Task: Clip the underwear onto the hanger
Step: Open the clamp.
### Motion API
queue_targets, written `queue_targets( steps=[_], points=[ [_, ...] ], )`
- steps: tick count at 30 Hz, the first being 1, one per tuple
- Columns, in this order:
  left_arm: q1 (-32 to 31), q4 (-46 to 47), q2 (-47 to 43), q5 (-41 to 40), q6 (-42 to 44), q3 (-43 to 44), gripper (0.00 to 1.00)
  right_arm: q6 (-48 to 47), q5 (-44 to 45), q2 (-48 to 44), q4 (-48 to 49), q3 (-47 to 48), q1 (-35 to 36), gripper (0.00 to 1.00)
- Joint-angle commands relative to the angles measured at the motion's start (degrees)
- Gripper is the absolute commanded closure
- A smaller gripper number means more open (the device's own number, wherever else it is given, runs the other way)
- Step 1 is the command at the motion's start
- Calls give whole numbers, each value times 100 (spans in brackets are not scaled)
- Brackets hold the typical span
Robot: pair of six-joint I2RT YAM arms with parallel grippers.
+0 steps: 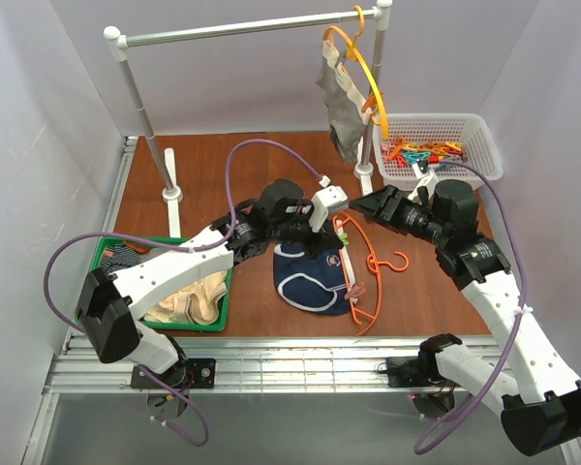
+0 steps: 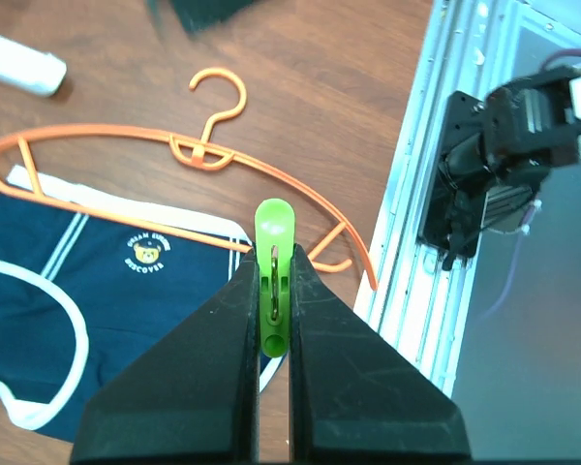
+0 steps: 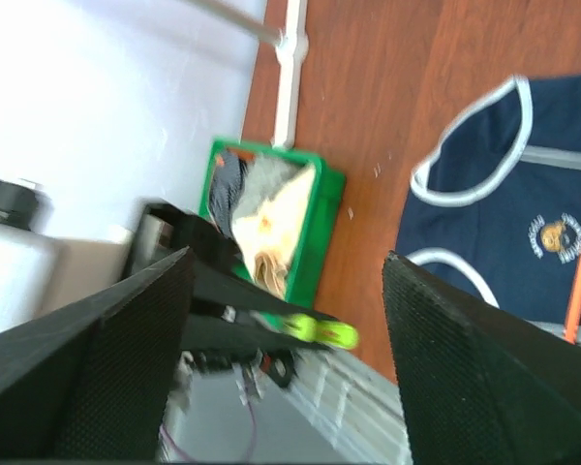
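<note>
On the brown wooden table (image 1: 174, 165), navy blue fabric briefs (image 2: 126, 291) lie under the thin red-orange plastic hanger (image 2: 271, 174), seemingly unclipped; left gripper (image 2: 273, 281) pinches a green plastic clothespin (image 2: 274, 232), right gripper (image 3: 288, 262) gapes empty.

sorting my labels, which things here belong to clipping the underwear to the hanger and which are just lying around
In the job:
navy underwear
orange hanger
green clip, held in the left gripper
right gripper, open

Lying about:
green bin with beige underwear
white basket of clips
grey underwear on a yellow hanger on the rail
</note>
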Motion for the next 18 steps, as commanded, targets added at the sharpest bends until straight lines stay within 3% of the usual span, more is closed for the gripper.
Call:
queue_targets(
  steps=[1, 8, 18],
  points=[
    [-63, -4, -509, 161, 535, -122, 100, -742, -906, -74, -1197, 32, -104, 29],
    [-256, 393, -712, 169, 578, -325, 100, -453, -1547, -364, -996, -663, -113, 22],
    [-529, 375, -659, 143, 807, -351, 100, 427, -1856, -751, 34, -1252, -113, 27]
  ],
)
